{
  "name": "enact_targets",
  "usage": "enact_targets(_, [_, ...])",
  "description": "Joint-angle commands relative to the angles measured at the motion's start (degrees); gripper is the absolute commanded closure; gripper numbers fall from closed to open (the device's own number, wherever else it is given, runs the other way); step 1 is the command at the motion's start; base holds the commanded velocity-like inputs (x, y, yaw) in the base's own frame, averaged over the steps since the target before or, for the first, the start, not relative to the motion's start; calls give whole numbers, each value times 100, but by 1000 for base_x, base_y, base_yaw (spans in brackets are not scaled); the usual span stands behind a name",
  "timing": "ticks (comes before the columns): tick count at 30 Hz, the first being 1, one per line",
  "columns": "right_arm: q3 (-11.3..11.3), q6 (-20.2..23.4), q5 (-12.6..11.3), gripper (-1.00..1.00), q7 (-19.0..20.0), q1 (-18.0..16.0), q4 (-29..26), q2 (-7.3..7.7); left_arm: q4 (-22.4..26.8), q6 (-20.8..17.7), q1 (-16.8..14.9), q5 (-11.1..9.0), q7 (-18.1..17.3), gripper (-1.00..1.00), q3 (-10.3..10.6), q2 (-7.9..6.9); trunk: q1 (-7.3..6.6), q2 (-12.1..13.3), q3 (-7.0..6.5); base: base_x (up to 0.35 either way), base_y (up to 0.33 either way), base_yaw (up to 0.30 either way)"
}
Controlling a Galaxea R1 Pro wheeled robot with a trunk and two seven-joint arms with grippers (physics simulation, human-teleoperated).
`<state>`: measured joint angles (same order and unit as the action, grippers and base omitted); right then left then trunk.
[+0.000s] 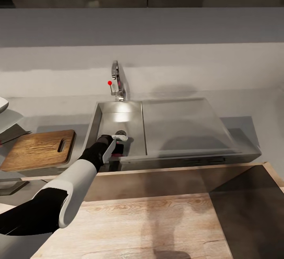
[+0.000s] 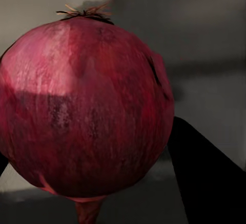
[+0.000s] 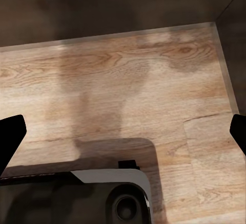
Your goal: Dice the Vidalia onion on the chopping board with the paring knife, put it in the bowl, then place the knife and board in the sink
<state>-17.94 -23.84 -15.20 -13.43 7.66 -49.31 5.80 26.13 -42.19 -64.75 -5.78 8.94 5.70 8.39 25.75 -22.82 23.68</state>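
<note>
Wood at the left edge of the head view is the chopping board (image 1: 39, 149), lying flat on the grey countertop (image 1: 252, 105) with its handle slot toward the sink (image 1: 169, 126); a sliver of what I take for the white bowl (image 1: 2, 104) pokes in above it at the far left. What I take for the paring knife pokes in there too. Just right of the board, lower centre-left, my left gripper (image 1: 114, 148) reaches down into the basin near the drain, below the chrome tap (image 1: 117, 81). My left wrist view shows the onion (image 2: 84, 106), dark red and papery with a dry tuft, sitting between my dark fingers (image 2: 205, 178); they look pressed against its sides, so I judge I am pinching it. My right gripper (image 3: 123, 147) hangs spread over wood-grain floor, holding nothing. I am on the first step, getting the onion out of the sink. Next I must lift it straight up clear of the basin wall, then carry it left and set it on the board without loosening my grip on that round, slippery skin
</note>
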Motion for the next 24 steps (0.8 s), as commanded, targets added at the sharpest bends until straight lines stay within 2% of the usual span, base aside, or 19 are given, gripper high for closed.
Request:
enact_targets(1, [-34, -17, -44, -100, -37, -1, -9, 9, 6, -26, -2, -46, 38, 100, 36, -4, 4, -9, 8, 0, 0, 0])
enact_targets(18, [-34, -25, -44, -100, -33, -1, -9, 9, 66, -26, -4, -46, 38, 100, 36, -4, 4, -9, -106, 0, 0, -70])
enact_targets(21, [-34, -25, -44, -100, -32, -1, -9, 9, 578, -62, -3, -46, 38, 100, 36, -9, 4, -9, -133, 0, 0, -98])
enact_targets(23, [-34, -25, -44, -100, -32, -1, -9, 9, 883, -249, -3, -46, 38, 100, 36, -13, 4, -9, -151, 0, 0, -98])
enact_targets(24, [-34, -25, -44, -100, -32, -1, -9, 9, 1431, -768, 31, -46, 33, 100, 41, -15, 4, -9, -160, 0, 0, -98])
